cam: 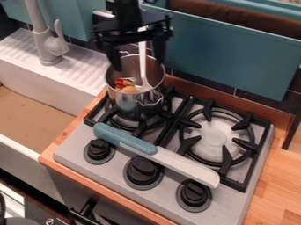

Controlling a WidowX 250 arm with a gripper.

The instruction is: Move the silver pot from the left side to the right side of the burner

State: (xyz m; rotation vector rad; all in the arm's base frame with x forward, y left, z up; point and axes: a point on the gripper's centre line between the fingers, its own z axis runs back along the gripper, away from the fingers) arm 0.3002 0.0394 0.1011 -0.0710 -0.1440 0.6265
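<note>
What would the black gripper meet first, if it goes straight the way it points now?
The gripper points down at the silver pot, so probably the pot's rim or the white utensil standing in it; depth is unclear here.

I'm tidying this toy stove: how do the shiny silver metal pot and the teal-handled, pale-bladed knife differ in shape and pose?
The silver pot is round and deep; the knife is long and flat. The pot stands upright over the left burner, while the knife lies slantwise across the stove's front. Both are on the stove.
</note>
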